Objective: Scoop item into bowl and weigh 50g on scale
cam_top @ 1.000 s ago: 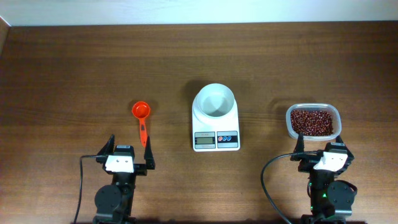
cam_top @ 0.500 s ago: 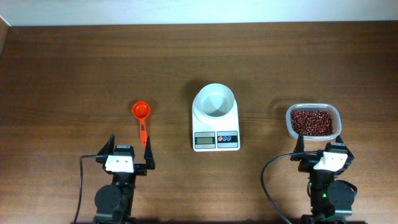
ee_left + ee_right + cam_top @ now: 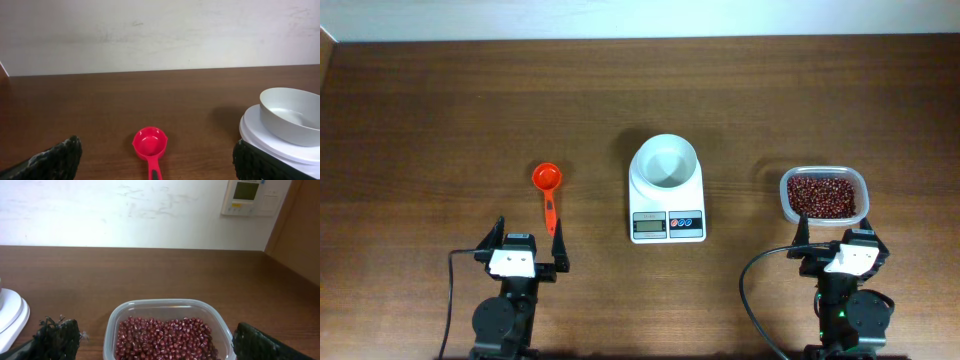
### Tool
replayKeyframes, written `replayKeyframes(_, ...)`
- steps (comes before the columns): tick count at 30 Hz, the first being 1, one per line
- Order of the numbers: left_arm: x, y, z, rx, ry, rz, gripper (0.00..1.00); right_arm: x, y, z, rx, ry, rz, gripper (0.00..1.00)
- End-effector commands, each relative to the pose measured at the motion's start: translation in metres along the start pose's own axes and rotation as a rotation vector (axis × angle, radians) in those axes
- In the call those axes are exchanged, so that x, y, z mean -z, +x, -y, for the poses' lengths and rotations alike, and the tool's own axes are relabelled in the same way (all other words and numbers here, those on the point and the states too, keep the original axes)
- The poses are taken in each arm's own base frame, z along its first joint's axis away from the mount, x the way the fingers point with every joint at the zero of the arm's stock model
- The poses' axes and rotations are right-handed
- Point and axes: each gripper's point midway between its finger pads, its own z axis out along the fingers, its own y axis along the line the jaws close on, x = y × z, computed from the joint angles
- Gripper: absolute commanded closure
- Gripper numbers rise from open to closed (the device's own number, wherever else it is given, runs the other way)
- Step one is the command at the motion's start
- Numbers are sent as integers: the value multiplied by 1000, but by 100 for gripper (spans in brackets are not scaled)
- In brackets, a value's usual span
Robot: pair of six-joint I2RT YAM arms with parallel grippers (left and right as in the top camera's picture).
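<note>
The white bowl sits empty on the white scale at the table's middle; both show at the right edge of the left wrist view, the bowl and the scale. The dark red-brown beans fill a clear plastic tub at the right and show close in the right wrist view. A red scoop lies left of the scale and shows in the left wrist view. My left gripper is open and empty just in front of the scoop's handle. My right gripper is open and empty in front of the tub.
The wooden table meets a white wall at the back. A brown panel and a wall-mounted control unit show at the far right. The scale's edge lies left of the tub.
</note>
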Motion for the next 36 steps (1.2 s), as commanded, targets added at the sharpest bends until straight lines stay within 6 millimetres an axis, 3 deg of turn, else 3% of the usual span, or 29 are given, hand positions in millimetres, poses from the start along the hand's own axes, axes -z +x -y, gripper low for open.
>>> replayKeyframes(1, 0, 1, 0, 11, 1, -3, 1, 0, 4, 4, -3, 24, -13, 1)
replayKeyframes(23, 0, 1, 0, 11, 2, -3, 1, 0, 4, 4, -3, 24, -13, 1)
replayKeyframes(29, 3, 2, 15, 22, 94, -34, 1, 0, 4, 4, -3, 24, -13, 1)
replayKeyframes(32, 17, -8, 14, 72, 94, -125, 1, 0, 4, 4, -3, 24, -13, 1)
replayKeyframes(36, 38, -57, 9, 151, 73, -226, 1, 0, 4, 4, -3, 24, -13, 1)
